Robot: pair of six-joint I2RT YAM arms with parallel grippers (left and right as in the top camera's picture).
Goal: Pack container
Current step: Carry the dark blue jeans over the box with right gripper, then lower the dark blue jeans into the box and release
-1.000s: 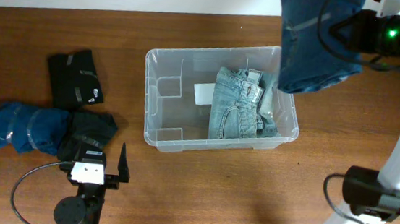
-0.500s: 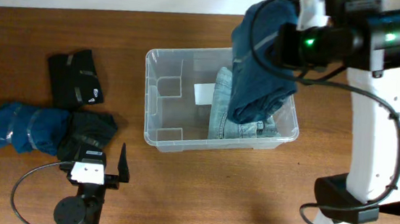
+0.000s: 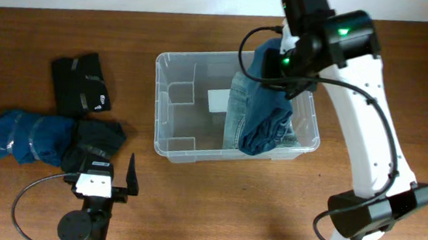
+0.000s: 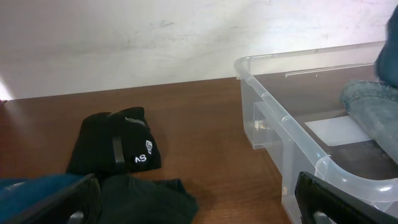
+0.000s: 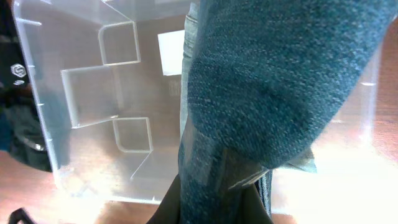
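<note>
Denim hangs clamped in the right claw [image 5: 214, 200]: a dark blue folded garment [image 3: 265, 113] reaching down beneath it into the large rectangular clear plastic container [image 3: 156, 99], onto pale blue jeans [image 3: 236, 113]. The left claw [image 4: 199, 196], fingers apart, has the container ahead to its right and a black folded garment [image 4: 118, 149] ahead-left.

I find open room in the left half of the clear rectangular plastic bin [image 3: 169, 120], bare to its white label [image 3: 218, 100] save the moulded ridges [image 3: 182, 92] by its left wall. The right half is blocked by folded light-blue jeans [image 3: 237, 122] and the dark blue denim garment [image 3: 265, 113] hanging from my right claw [image 5: 214, 202]. Left of the bin, a folded black garment [image 3: 81, 85], a crumpled blue garment [image 3: 22, 136] and another black heap [image 3: 97, 137] crowd the brown wooden table [image 3: 214, 205], with a bare strip along the bin wall.
</note>
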